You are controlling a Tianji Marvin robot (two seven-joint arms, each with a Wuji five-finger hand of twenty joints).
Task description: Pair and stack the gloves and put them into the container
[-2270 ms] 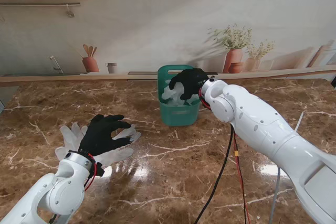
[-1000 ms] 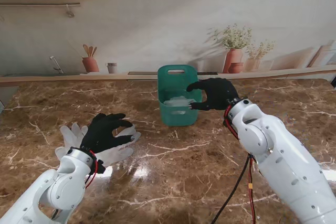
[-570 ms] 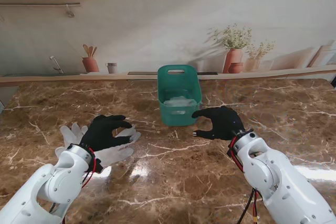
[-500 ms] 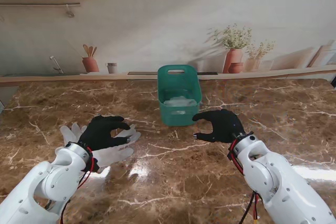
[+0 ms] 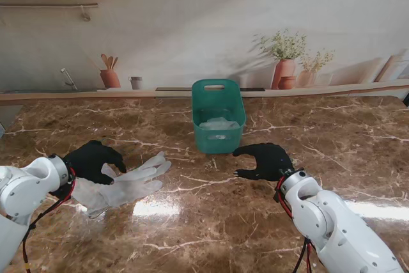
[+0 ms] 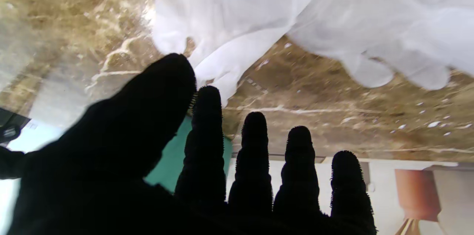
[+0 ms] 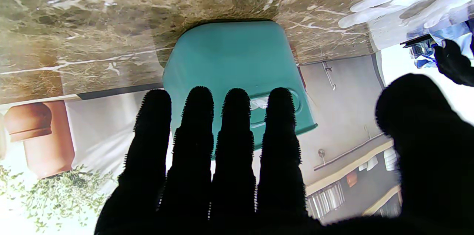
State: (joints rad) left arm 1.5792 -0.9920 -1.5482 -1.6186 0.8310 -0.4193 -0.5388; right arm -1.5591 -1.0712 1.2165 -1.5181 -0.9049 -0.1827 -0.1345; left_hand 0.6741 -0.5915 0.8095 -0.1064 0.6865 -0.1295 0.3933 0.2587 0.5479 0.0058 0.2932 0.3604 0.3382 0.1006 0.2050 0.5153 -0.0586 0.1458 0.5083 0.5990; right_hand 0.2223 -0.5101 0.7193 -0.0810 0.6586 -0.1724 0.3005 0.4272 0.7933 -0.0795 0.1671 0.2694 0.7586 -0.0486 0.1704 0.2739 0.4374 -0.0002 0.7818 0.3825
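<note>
A stack of translucent white gloves lies flat on the marble table, left of centre, fingers pointing to the right; it also shows across the upper part of the left wrist view. My left hand hovers over the left part of the stack, open, fingers spread and holding nothing. A teal container stands at the middle back with crumpled white gloves inside. My right hand floats open, near and right of the container, fingers extended.
A wall ledge with terracotta pots runs behind the table. A cable hangs beside my right forearm. The marble shows bright light reflections.
My right hand left white gloves in the container and drew back nearer to me. My left hand slid left over the glove stack, uncovering more of it.
</note>
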